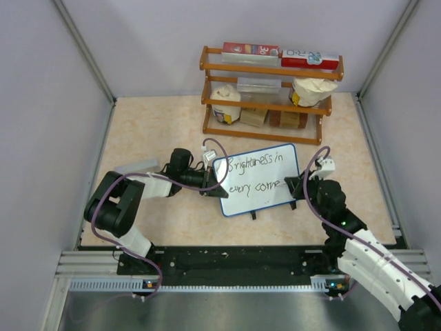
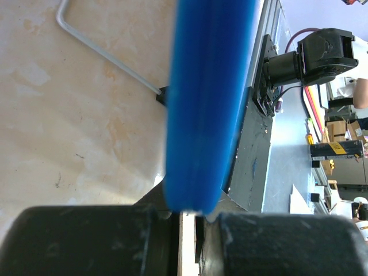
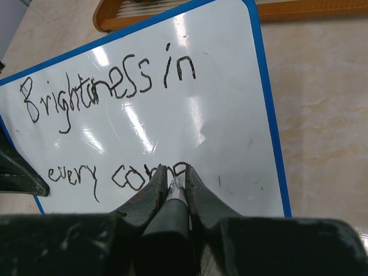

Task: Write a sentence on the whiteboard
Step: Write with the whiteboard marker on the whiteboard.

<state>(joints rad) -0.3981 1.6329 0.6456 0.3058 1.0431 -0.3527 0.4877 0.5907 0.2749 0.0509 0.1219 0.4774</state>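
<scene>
Whiteboard (image 1: pixel 258 179) sits at the centre of the top view on a beige table (image 1: pixel 158 131), with its long axis running left to right and its right end tilted slightly toward the top of the frame. The sentence (image 1: pixel 253 176) follows that axis in two black handwritten lines and reads upright from this camera: "Brightness in" above, "every corn" and a little more below. At the left short edge, the left gripper (image 1: pixel 209 181) is closed on the board's rim. In the left wrist view that dark-blue rim (image 2: pixel 207 103) shows edge-on as a blurred band running up the frame, its lower end pinched between the two black fingers (image 2: pixel 86 241). At the lower right of the board, the right gripper (image 1: pixel 293 185) reaches in from the right side. In the right wrist view its fingers (image 3: pixel 150 195) are clamped on a marker (image 3: pixel 175 198), which points up the frame, its pale tip meeting the white surface (image 3: pixel 230 86) at the end of the lower line. The last letters of the sentence (image 3: pixel 109 86) are partly hidden behind the fingertips. A wooden rack (image 1: pixel 273 110) holding boxes and bags stands beyond the board, near the top of the frame and apart from it.
</scene>
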